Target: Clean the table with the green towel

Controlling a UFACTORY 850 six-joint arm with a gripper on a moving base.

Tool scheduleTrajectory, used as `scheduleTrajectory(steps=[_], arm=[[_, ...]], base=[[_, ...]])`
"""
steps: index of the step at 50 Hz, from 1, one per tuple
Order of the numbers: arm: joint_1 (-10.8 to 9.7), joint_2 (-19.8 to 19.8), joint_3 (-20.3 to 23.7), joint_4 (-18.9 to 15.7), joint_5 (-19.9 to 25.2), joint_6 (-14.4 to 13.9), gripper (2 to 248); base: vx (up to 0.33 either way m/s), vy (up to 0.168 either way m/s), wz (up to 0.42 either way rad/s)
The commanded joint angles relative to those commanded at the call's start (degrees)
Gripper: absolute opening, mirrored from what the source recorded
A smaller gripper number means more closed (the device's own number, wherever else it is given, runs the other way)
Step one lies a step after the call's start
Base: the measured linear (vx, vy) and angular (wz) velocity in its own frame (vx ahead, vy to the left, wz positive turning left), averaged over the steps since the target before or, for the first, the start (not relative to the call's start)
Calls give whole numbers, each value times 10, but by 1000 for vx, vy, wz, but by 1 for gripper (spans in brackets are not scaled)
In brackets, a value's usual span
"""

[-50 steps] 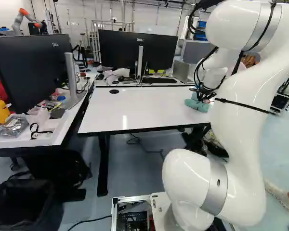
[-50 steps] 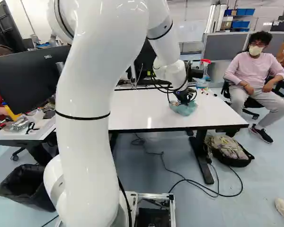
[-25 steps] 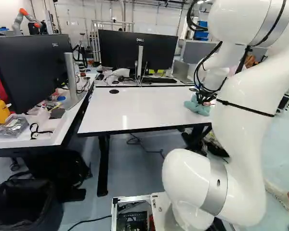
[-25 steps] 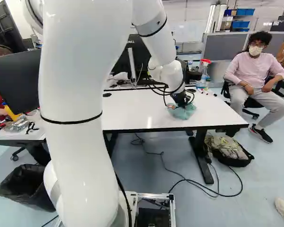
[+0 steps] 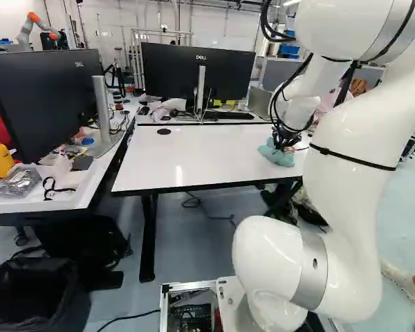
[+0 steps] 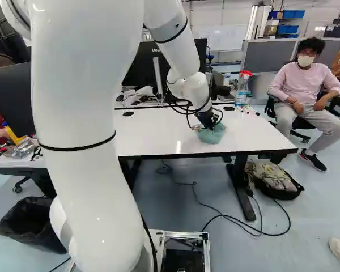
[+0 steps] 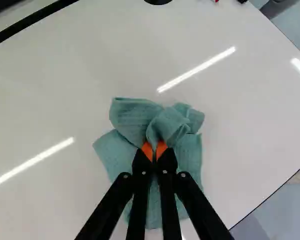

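My gripper (image 6: 208,120) is low over the right part of the white table (image 5: 200,155), pressed down into the bunched green towel (image 6: 212,134). In the wrist view the gripper (image 7: 154,150) has its two orange pads close together with a fold of the towel (image 7: 132,117) pinched between them. The cloth lies crumpled on the tabletop, spreading out ahead of the fingers and under them. Its underside is hidden.
Markers (image 6: 248,109) and a spray bottle (image 6: 243,88) stand toward the table's far right corner. Monitors (image 5: 197,72) rise behind the far edge. A side desk with clutter is at the left; another robot (image 5: 36,26) stands far back.
The arm has swung leftward over the table, and the towel has slid left along the tabletop with the gripper. The base has not moved.
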Motion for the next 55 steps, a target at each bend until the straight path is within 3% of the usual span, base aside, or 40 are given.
scheduleTrajectory(steps=[12,34,55], arm=[[18,-13,-15,0,0,0,29],[29,-64,-78,0,0,0,29],[29,-59,-79,0,-6,0,29]], base=[[0,0,0],[0,0,0],[0,0,0]])
